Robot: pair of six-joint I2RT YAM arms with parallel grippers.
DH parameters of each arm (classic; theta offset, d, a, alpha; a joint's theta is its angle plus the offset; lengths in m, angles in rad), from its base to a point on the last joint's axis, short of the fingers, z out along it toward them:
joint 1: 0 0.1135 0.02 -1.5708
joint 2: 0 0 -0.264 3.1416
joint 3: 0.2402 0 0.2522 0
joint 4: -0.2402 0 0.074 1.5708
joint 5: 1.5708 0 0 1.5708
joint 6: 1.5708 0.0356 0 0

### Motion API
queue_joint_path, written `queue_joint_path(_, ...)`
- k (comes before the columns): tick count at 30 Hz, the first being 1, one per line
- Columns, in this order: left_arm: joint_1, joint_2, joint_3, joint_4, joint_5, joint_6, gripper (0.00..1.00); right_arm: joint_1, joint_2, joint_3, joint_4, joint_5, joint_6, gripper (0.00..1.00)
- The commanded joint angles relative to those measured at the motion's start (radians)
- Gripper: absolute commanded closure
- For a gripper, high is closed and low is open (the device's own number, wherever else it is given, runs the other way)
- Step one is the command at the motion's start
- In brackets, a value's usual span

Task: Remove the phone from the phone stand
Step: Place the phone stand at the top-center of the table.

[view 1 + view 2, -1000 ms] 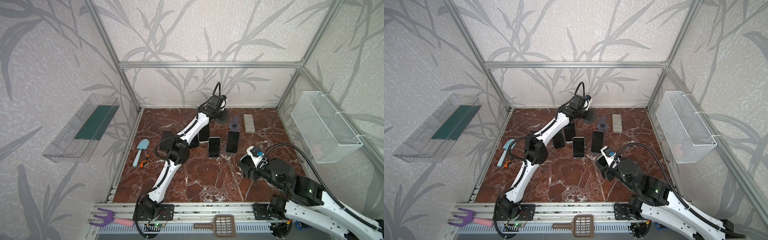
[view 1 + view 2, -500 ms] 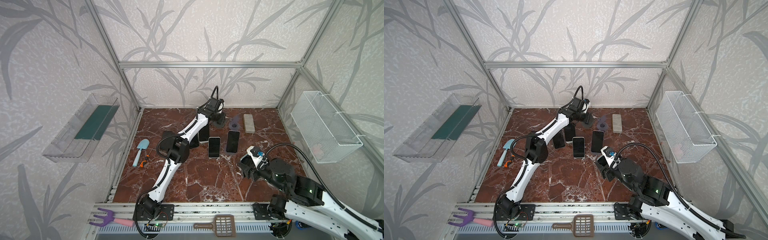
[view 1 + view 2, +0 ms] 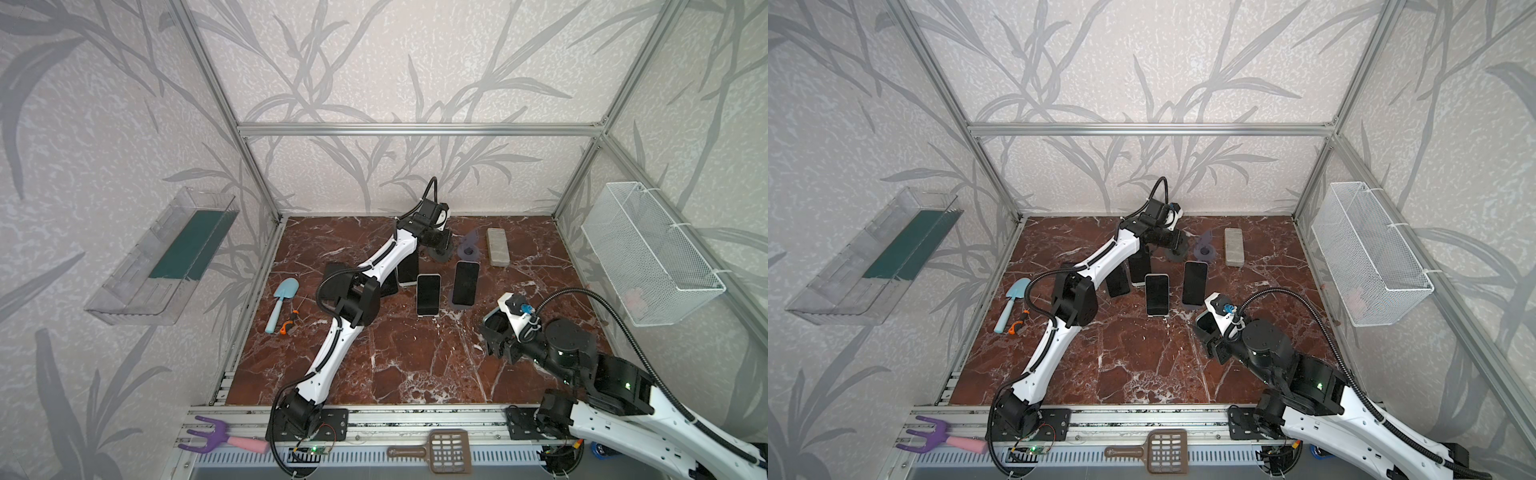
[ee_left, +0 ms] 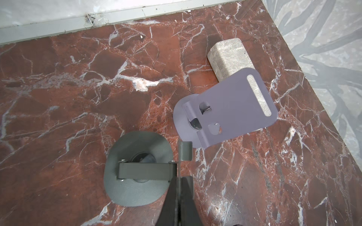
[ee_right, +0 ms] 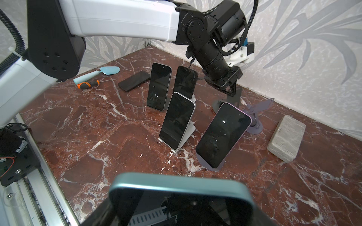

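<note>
Left gripper (image 4: 179,177): pinches the thin upright plate of the grey stand (image 4: 125,187) at the back of the table (image 3: 395,365), jaws pressed together on it; only two dark fingers (image 4: 187,187) visible in the left wrist view, cut off by the frame edge. Right gripper (image 3: 496,332): hangs over the near right of the table, well apart from every stand, and holds the teal phone (image 5: 180,199) across its width, jaws standing wide; fingers hidden behind the phone in the right wrist view, phone's lower part cut off there. Grey stand mostly hidden under the left wrist in both top views. Two propped phones (image 5: 158,86) at the back partly covered by the left arm. Nearer: white phone (image 5: 177,121) and purple phone (image 5: 223,135), each leaning on a stand. Purple stand (image 4: 233,109) just beside the grey one, its plate covering part of the stone block (image 4: 229,56) in the left wrist view.
</note>
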State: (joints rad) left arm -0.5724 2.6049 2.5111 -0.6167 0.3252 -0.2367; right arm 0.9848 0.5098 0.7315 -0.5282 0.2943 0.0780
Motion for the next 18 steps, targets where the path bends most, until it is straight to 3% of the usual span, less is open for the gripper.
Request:
queue_joint_path(1,0.003,0.003,-0.004,-0.01,0.016,0.014,0.87,0.0,-0.012,0.012,0.055,-0.005,-0.008,0.4)
queue_joint_path(7,0.004,-0.022,-0.005,-0.02,-0.007,0.025,0.79,-0.001,-0.021,0.01,0.057,-0.007,-0.006,0.4)
queue_joint_path(18,0.019,-0.192,-0.006,-0.013,-0.028,0.083,0.7,0.0,-0.025,0.009,0.067,-0.019,0.0,0.4)
